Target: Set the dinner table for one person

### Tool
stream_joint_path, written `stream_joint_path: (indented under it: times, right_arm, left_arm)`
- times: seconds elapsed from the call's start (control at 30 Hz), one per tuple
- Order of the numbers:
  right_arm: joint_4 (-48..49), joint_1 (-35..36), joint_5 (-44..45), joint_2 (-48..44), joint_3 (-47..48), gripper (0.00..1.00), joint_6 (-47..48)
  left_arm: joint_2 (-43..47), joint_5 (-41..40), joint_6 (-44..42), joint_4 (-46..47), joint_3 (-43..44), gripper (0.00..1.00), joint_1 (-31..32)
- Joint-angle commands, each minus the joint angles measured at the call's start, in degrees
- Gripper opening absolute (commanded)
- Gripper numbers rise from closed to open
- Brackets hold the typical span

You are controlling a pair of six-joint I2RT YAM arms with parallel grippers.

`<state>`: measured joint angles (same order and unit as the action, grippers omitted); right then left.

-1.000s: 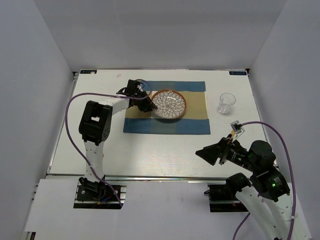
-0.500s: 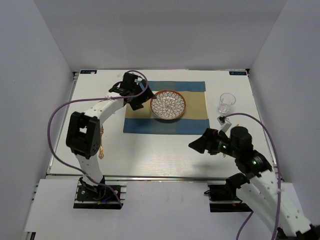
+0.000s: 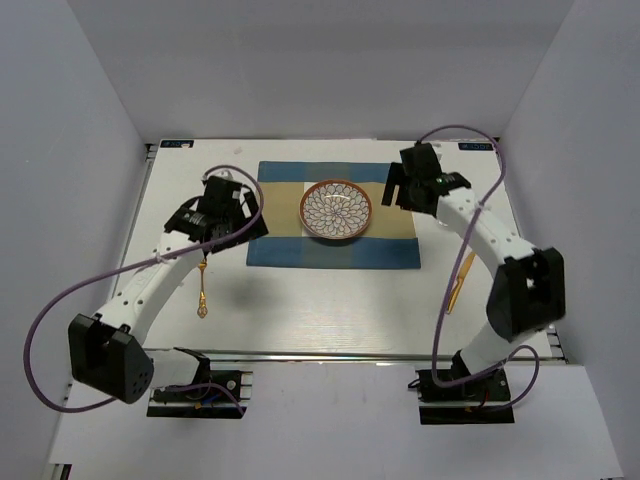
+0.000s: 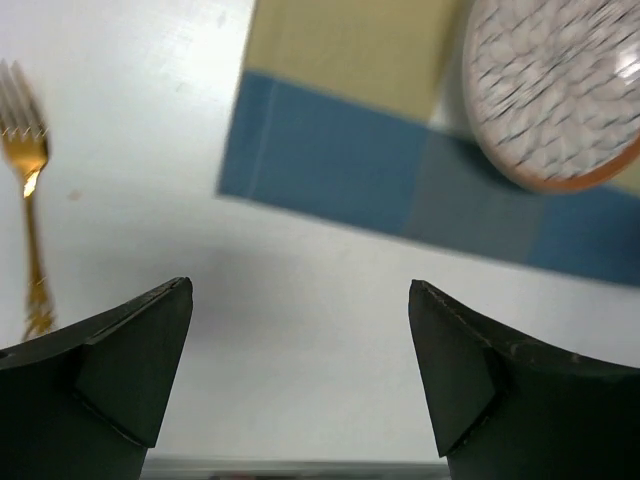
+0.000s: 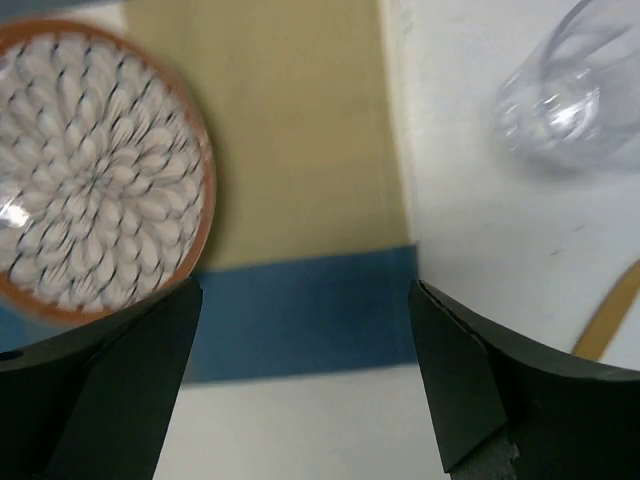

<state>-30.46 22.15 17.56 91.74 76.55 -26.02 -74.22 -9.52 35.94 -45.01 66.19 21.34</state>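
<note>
The dinner table (image 3: 320, 300) is a white top carrying a blue-and-tan placemat (image 3: 385, 250) with a patterned, brown-rimmed plate (image 3: 336, 210) on it. My left gripper (image 3: 238, 215) hovers open and empty at the mat's left edge; its wrist view shows the mat (image 4: 380, 180), the plate (image 4: 555, 90) and a gold fork (image 4: 28, 200) past the left gripper (image 4: 300, 288). My right gripper (image 3: 403, 186) is open and empty over the mat's right edge (image 5: 300, 300). The right gripper (image 5: 305, 285) has the plate (image 5: 95, 165) on its left and a clear glass (image 5: 575, 95) on its right.
The gold fork (image 3: 203, 290) lies on the table left of the mat, in front of my left gripper. A gold knife (image 3: 458, 283) lies to the mat's right, its tip showing as a gold strip (image 5: 610, 320) in the right wrist view. Grey walls enclose the table.
My left gripper has opened and drawn back from the plate to the mat's left edge. My right arm has swung from the front right up to the mat's right side, near the glass.
</note>
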Motion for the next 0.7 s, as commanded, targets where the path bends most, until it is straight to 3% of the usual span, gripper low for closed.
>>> stream_joint_path:
  times: [0.0, 0.1, 0.33, 0.57, 0.67]
  right_arm:
    - [-7.1, -3.1, 12.0, 8.3, 11.4, 0.89, 3.3]
    - [-13.6, -5.7, 15.3, 16.7, 22.1, 0.89, 1.7]
    - [-10.7, -8.2, 17.3, 22.8, 27.6, 0.87, 4.6]
    - [-7.1, -12.1, 14.3, 23.3, 22.9, 0.81, 4.8]
    - [-5.9, -13.8, 11.7, 23.4, 20.0, 0.73, 4.7]
  left_arm:
    - [4.0, -1.4, -7.6, -4.7, -5.4, 0.98, 0.1]
    - [7.8, -1.8, -9.7, -1.5, -10.6, 0.98, -0.7]
    - [7.9, -3.1, -8.9, -2.4, -10.2, 0.98, -1.2]
    - [11.4, -2.6, -8.9, -1.1, -11.1, 0.98, -1.2]
    - [10.9, -2.4, -9.0, -1.1, -11.0, 0.98, -1.2]
